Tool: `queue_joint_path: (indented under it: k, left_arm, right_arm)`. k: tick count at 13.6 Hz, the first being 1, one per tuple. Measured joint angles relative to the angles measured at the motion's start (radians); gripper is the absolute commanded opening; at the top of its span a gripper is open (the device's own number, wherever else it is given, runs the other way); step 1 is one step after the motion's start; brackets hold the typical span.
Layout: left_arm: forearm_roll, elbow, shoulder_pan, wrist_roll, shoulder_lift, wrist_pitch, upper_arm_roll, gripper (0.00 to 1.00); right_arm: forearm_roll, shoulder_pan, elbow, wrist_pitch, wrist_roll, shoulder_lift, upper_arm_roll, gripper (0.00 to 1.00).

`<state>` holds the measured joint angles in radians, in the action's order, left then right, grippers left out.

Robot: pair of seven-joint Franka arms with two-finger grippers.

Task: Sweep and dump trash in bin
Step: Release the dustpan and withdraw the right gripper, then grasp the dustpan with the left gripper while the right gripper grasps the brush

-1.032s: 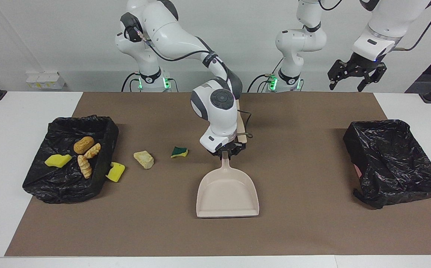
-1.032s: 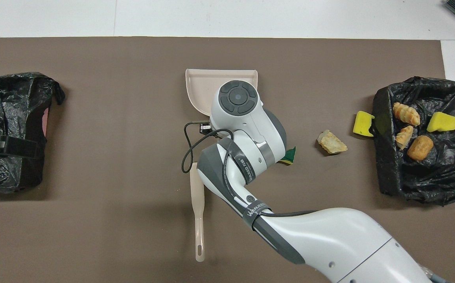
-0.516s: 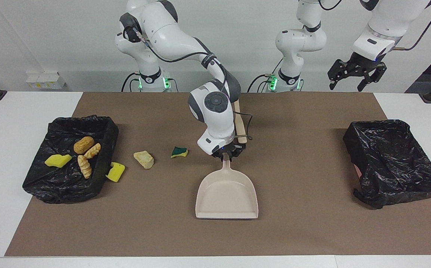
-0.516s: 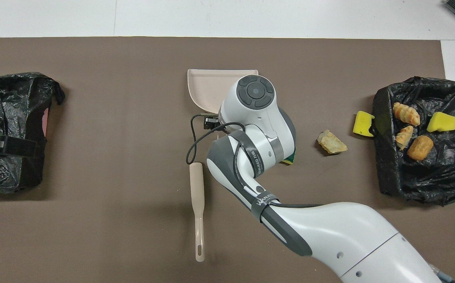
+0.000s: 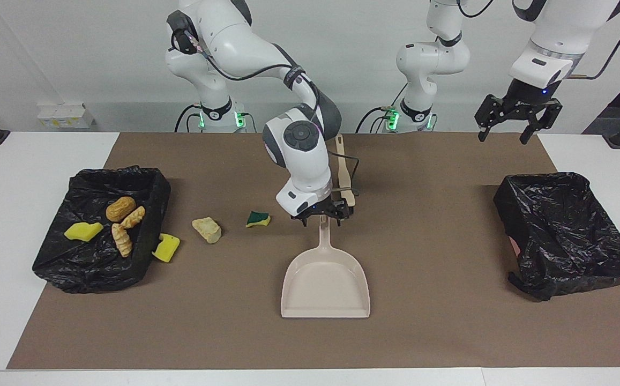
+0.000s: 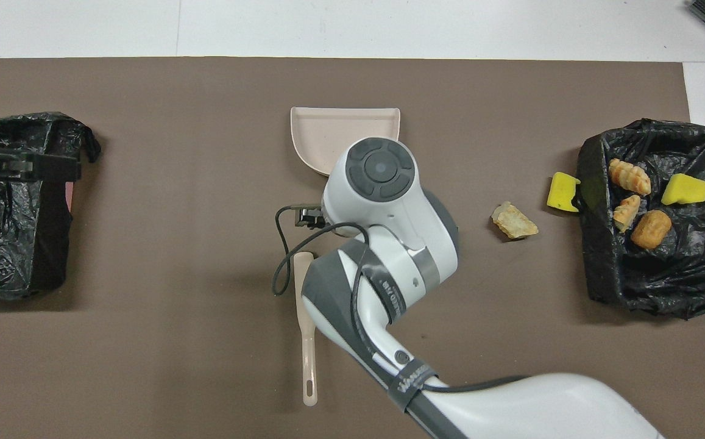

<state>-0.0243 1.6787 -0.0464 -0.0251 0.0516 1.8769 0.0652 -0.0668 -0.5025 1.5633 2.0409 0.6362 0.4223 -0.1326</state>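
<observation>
The beige dustpan [image 5: 325, 284] [image 6: 334, 128] lies flat mid-mat, its handle pointing toward the robots. My right gripper [image 5: 323, 216] hangs open just over the handle's end, fingers spread to either side. Loose trash lies toward the right arm's end: a green-yellow sponge [image 5: 258, 218], a beige chunk [image 5: 207, 229] [image 6: 513, 221] and a yellow sponge [image 5: 166, 247] [image 6: 562, 191] leaning on the black-lined bin [image 5: 101, 262] [image 6: 644, 280]. Inside the bin are a yellow sponge [image 5: 83, 231] and three rolls [image 5: 120, 208]. My left gripper [image 5: 518, 115] waits open, high over the left arm's end.
The beige brush [image 5: 345, 177] [image 6: 307, 341] lies on the mat beside my right wrist, nearer to the robots than the dustpan. A second black-lined bin [image 5: 567, 230] [image 6: 11, 256] sits at the left arm's end. My right arm hides the green-yellow sponge in the overhead view.
My right gripper has opened, let go of the dustpan handle and lifted a little. The dustpan stays on the mat. My left gripper has shifted slightly.
</observation>
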Motion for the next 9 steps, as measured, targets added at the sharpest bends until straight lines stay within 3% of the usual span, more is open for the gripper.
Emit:
queue_joint_path:
  k: [3,9]
  left_arm:
    - [-0.001,-0.013,-0.016,0.090,-0.081,0.093,0.032,1.00]
    - [0.000,-0.090,-0.205,0.272,-0.246,0.147,0.045,1.00]
  right_arm:
    - [0.000,-0.083,0.114,0.000,0.106,-0.082,-0.001,1.00]
    - [0.000,-0.233,0.304,0.075,0.274,-0.156,-0.001,1.00]
